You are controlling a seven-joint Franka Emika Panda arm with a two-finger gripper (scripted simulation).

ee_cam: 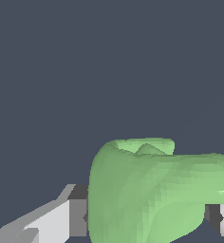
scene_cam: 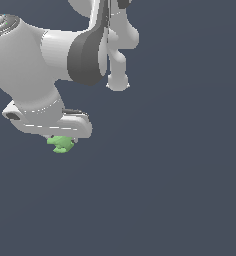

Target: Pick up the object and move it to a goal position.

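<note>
Here, the white gripper (ee_cam: 149, 220) of a Franka Panda arm (scene_cam: 25, 65) clamps on the object (ee_cam: 152, 190), a small light-green, lumpy, curled shape with a plastic look. In the wrist view, one grey-and-white finger (ee_cam: 69, 218) presses against one flank of the green lump, while the tip of the other finger (ee_cam: 223, 219) shows at the opposite flank, partly hidden behind the object's bulging lobe. The lump fills the gap between the two jaws and spreads wider than the space they frame, with a curled ridge rising behind its front fold.

In the exterior view, the object (scene_cam: 61, 144) peeks out from directly beneath the hand's flat white body (scene_cam: 50, 121), touching its underside; the fingers themselves are hidden there by the hand and the green shape. The gripper (scene_cam: 62, 141) sits toward the exterior view's left, at roughly mid-height of the picture. Above it, the arm's thick white links and a dark grey joint band (scene_cam: 87, 55) run across the upper part of the scene, and a rounded white elbow (scene_cam: 118, 80) hangs just to the exterior view's right of that band.

Around hand and object lies only a flat, uniform slate-blue background (scene_cam: 180, 175). Whether the green shape rests on a surface or hangs clear of it cannot be told from either view.
</note>
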